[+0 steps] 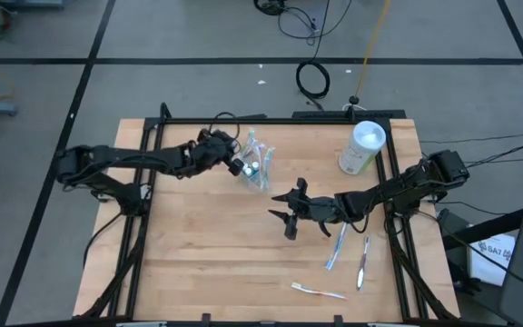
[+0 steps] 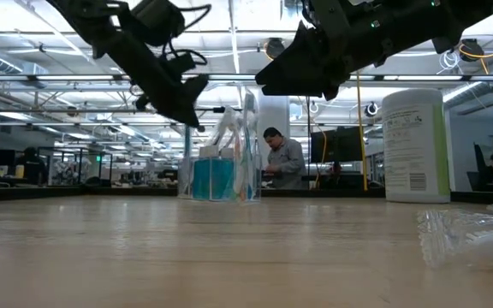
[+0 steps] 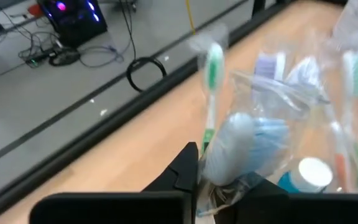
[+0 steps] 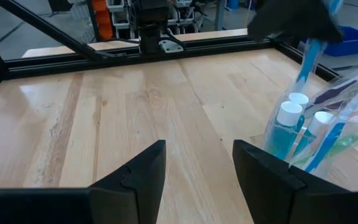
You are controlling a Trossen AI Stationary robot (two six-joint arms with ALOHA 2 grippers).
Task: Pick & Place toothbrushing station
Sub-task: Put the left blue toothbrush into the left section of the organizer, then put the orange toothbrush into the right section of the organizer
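On the pale wooden table (image 1: 198, 245), the small clear plastic bag (image 1: 256, 168) holding slim wrapped toothbrushes (image 2: 248, 137) and small teal bottles stands near the back edge, the tall white cylindrical canister (image 1: 362, 147) at the back right corner (three loose wrapped toothbrushes (image 1: 338, 247) lie front right).

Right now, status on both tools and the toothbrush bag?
Left tool shut at clear bag of toothbrushes. Right tool open, empty, mid-table. Three toothbrushes still loose.

You look straight down on the table (image 1: 207, 254) from above; level across it, low; each wrist camera sits close, both catching the clear bag (image 4: 319, 134).
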